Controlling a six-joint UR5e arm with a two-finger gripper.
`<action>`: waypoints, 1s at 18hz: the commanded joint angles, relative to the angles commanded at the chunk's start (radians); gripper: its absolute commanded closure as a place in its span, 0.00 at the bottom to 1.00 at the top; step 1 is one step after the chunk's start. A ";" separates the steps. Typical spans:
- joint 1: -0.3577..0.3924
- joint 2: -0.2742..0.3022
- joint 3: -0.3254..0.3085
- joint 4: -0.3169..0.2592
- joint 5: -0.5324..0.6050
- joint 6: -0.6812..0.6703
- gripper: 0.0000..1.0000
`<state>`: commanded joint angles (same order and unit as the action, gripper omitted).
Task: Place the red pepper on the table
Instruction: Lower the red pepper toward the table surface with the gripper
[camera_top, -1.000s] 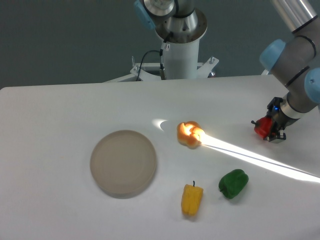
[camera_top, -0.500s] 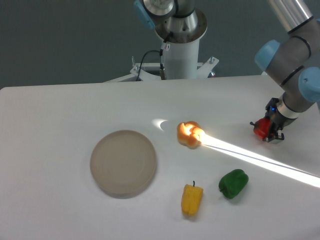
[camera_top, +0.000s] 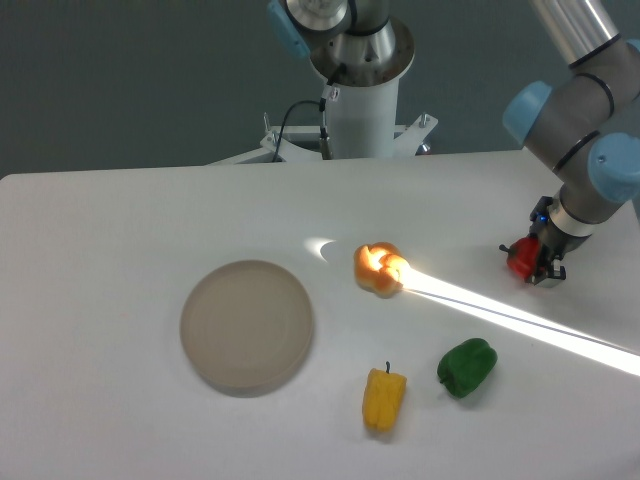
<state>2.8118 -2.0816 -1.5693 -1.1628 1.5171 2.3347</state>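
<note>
The gripper (camera_top: 533, 262) half-hides the red pepper (camera_top: 521, 259) (jaw gap unclear).

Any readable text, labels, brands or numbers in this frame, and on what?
None: no readable text anywhere in the view.
Arm and gripper: no legible markings; only a small blue light shows.
Red pepper, plate, table: plain, no print.

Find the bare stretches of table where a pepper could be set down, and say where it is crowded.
Free: the table left of the plate, and the strip between the plate and the back edge. Crowded: front right, where the orange pepper, yellow pepper and green pepper cluster, and far right, where the gripper holds the red pepper.
</note>
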 joint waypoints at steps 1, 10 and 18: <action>0.002 0.000 0.000 0.005 0.000 0.002 0.33; 0.000 0.000 -0.028 0.064 0.002 0.008 0.33; 0.003 0.000 -0.026 0.064 0.000 0.011 0.20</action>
<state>2.8149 -2.0816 -1.5953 -1.0983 1.5171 2.3454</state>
